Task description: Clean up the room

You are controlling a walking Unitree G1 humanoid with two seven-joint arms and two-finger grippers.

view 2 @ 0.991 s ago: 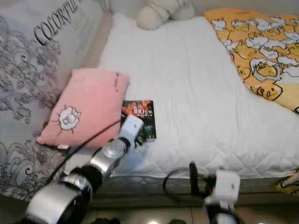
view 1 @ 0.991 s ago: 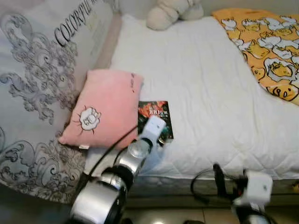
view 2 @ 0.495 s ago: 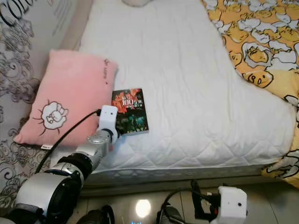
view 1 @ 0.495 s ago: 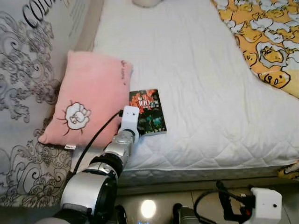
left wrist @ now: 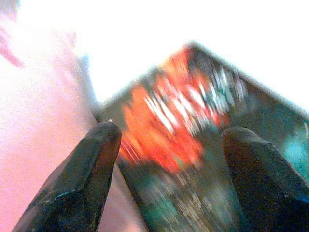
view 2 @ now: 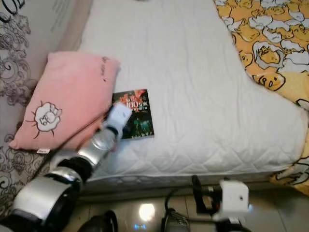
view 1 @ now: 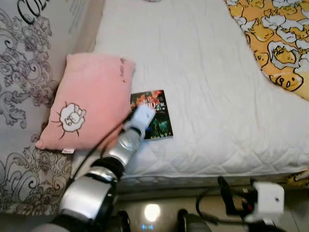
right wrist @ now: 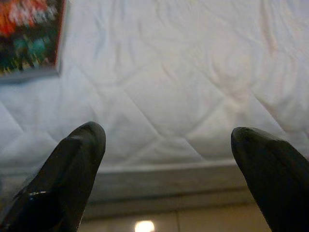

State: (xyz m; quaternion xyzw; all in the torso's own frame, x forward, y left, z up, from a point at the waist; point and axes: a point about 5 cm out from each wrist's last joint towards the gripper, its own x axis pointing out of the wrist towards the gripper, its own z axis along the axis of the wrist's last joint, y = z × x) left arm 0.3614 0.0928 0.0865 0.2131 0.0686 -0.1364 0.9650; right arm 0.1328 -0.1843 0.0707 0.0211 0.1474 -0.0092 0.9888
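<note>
Since half a second ago, the left gripper [left wrist: 166, 140] is reaching further over the book [view 1: 153, 115], its white wrist housing now covering the cover's lower left part instead of sitting over the book's left edge; the book itself is lying where it was, flat on the white quilted bed [view 1: 207, 72], its left edge just beside the pink pillow [view 1: 89, 106]. In the left wrist view the two black fingers [left wrist: 79, 183] are standing spread apart, one over the book's left edge by the pillow, the other over the dark cover, pinching nothing. On the cover, "100" is readable in white on a red patch (the smaller lettering is too blurred to read). The grey patterned cloth [view 1: 29, 72] at the far left is showing the letters "CO" at the top edge. Low at the bed's foot, the right gripper [right wrist: 169, 159] is hanging with its fingers wide apart, facing the mattress edge. A yellow cartoon-print blanket [view 1: 275, 38] is covering the bed's far right side.
</note>
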